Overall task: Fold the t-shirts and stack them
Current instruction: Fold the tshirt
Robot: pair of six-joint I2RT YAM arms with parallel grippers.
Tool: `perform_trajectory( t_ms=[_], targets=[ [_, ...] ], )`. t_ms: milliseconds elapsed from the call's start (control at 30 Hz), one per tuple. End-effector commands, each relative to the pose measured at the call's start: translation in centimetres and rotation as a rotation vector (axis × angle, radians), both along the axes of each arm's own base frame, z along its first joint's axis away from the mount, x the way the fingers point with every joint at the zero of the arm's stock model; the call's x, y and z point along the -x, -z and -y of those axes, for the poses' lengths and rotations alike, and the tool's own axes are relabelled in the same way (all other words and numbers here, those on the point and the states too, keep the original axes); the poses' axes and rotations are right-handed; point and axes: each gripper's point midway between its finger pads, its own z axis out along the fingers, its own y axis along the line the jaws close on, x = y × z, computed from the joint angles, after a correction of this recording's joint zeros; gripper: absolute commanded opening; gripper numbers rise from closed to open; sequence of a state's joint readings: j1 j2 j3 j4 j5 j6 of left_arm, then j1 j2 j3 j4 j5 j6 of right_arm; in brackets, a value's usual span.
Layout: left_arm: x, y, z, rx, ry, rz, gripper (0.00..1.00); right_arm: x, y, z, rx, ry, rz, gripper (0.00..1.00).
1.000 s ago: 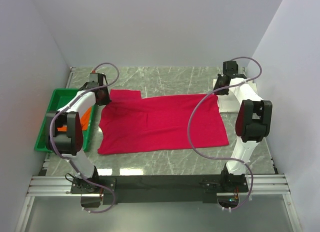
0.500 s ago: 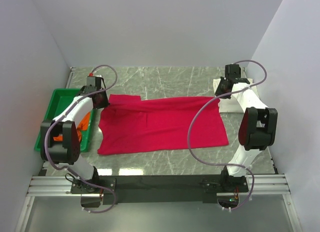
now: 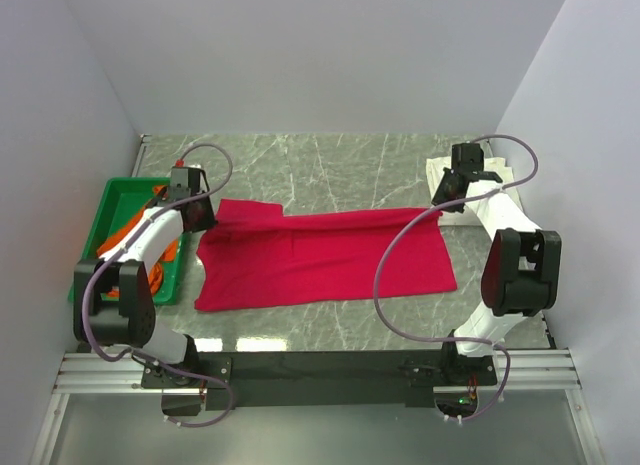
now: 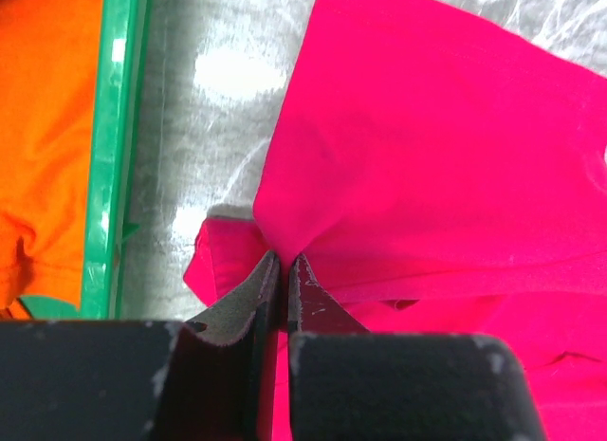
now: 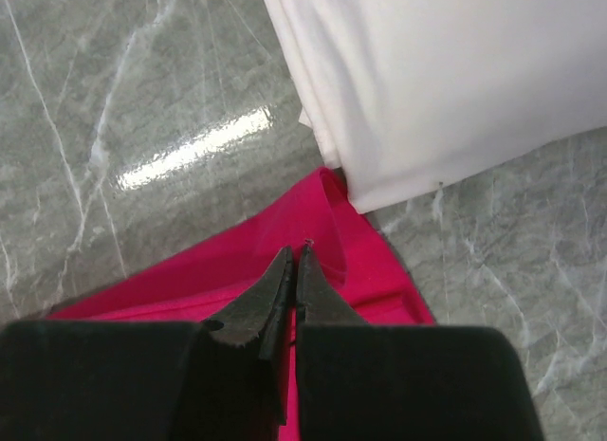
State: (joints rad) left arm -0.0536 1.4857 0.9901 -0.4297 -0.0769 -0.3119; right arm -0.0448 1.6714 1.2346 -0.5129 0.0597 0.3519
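Note:
The crimson t-shirt [image 3: 320, 255] lies spread across the middle of the table, its far edge lifted and drawn toward the near side. My left gripper [image 3: 197, 211] is shut on the shirt's far left corner [image 4: 285, 237]. My right gripper [image 3: 447, 193] is shut on the far right corner [image 5: 313, 234]. The cream-white t-shirt [image 5: 446, 76] lies folded at the far right, just beyond the right gripper. The orange t-shirt [image 4: 43, 128] lies in the green bin [image 3: 100, 235] at the left.
The green bin's rim [image 4: 112, 156] runs close to the left gripper's left side. White walls close in the back and both sides. A black rail [image 3: 320, 365] runs along the near edge with the arm bases.
Both grippers have moved toward the near side, pulling the crimson shirt's far edge over itself. The visible shirt area has grown narrower from back to front.

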Motion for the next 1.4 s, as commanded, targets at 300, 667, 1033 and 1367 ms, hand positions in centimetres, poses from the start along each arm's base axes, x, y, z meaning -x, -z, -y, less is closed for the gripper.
perform_trajectory(
  t_ms=[300,667,1033,1367],
  targets=[
    [2.7,1.4,-0.6,0.011,-0.071,-0.035,0.01,0.9,0.1,1.1,0.014,0.050,0.043,0.00],
    [4.0,3.3,-0.6,0.026,-0.112,-0.091,0.01,2.3,2.4,2.0,0.031,0.093,-0.009,0.00],
    [5.5,5.3,-0.8,0.045,-0.207,-0.178,0.01,3.2,5.0,2.3,0.024,0.120,-0.069,0.00],
    [5.4,5.3,0.7,0.131,-0.198,-0.176,0.23,3.2,6.2,1.7,-0.005,0.119,-0.096,0.28]
  ],
)
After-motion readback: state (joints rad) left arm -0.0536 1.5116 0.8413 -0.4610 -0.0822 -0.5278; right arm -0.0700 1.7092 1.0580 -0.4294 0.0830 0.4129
